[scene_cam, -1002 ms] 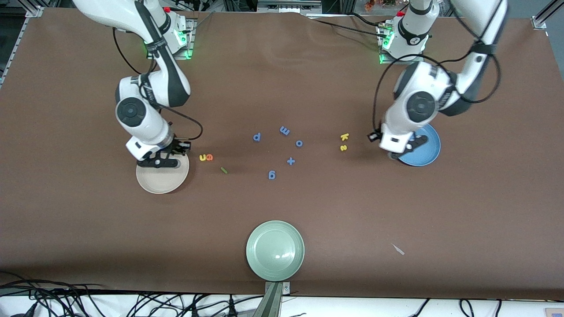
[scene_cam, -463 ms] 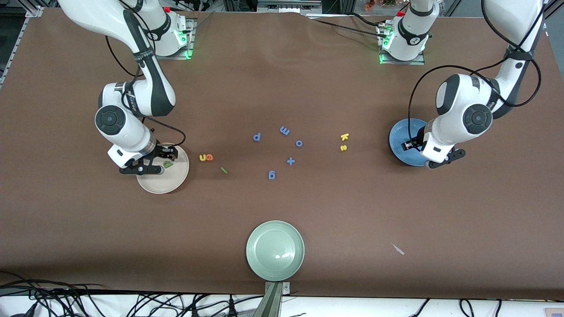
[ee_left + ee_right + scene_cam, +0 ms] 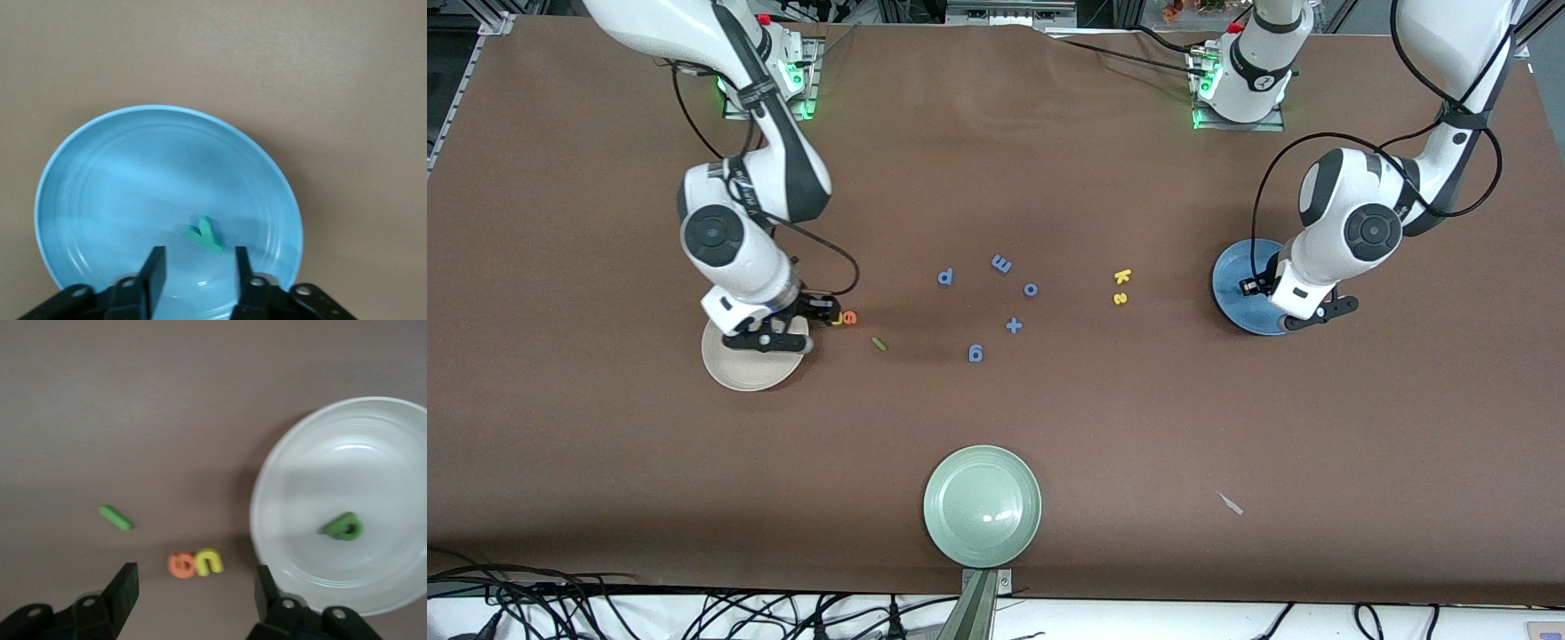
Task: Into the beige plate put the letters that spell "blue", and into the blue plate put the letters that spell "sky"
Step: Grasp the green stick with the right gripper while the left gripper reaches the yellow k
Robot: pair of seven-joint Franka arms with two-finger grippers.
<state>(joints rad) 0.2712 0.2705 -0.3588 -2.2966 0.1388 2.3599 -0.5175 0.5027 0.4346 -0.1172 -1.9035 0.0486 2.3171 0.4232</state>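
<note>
The beige plate [image 3: 734,372] [image 3: 373,453] holds the olive-green b [image 3: 343,527]. My right gripper [image 3: 767,341] [image 3: 195,590] hangs open and empty over that plate's edge, on the side of the orange e [image 3: 851,316] [image 3: 181,565] and yellow u [image 3: 209,561], which lie together on the table. The green stick l [image 3: 879,344] [image 3: 116,518] lies a little past them. The blue plate [image 3: 1230,286] [image 3: 120,173] holds the teal y [image 3: 205,236]. My left gripper [image 3: 1319,313] [image 3: 198,267] is open over it, just above the y. The yellow k [image 3: 1122,276] and s [image 3: 1120,299] lie beside the blue plate.
Blue foam pieces lie mid-table: p [image 3: 946,276], m [image 3: 1001,264], o [image 3: 1031,290], a plus sign [image 3: 1014,326] and g [image 3: 975,354]. A pale green plate [image 3: 982,506] sits near the front edge. A small pale scrap [image 3: 1231,504] lies toward the left arm's end.
My right gripper let the b drop into the beige plate, then swung across the plate toward the e and u. My left gripper moved over the blue plate and opened, leaving the y there.
</note>
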